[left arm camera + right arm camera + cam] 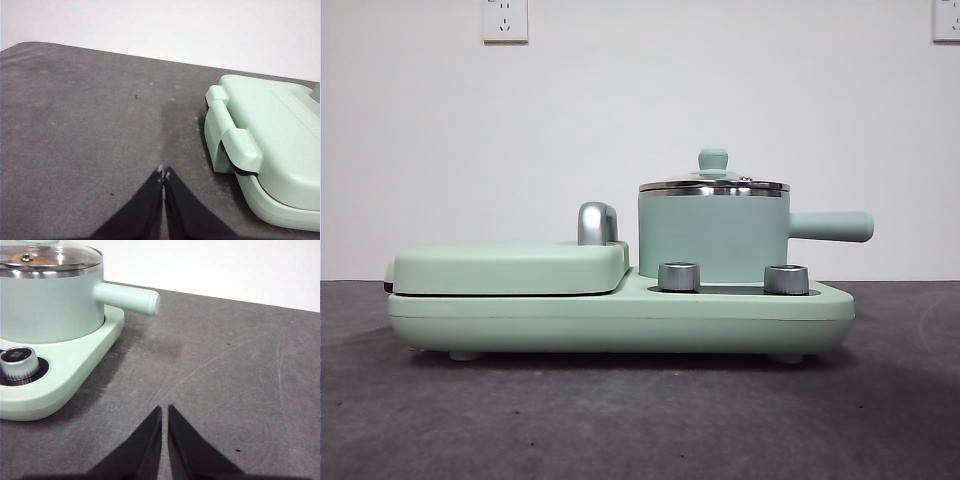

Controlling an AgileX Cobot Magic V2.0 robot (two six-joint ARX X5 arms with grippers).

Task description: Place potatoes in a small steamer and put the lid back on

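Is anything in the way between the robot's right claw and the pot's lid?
Nothing visible. The right gripper hangs over bare table beside the small steamer, and the lid sits on top with open space around its knob.

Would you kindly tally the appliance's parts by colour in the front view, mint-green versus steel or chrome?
Mint-green: 4 – base, griddle cover, small steamer, lid knob
Steel or chrome: 4 – two dials, cover handle, lid rim
Total: 8

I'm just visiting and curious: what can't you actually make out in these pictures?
- Potatoes: none seen; in the front view the steamer wall hides its inside, and in the right wrist view glare on the lid leaves only an orange-brown patch.
- Griddle cover: cut off by the left wrist view's edge.
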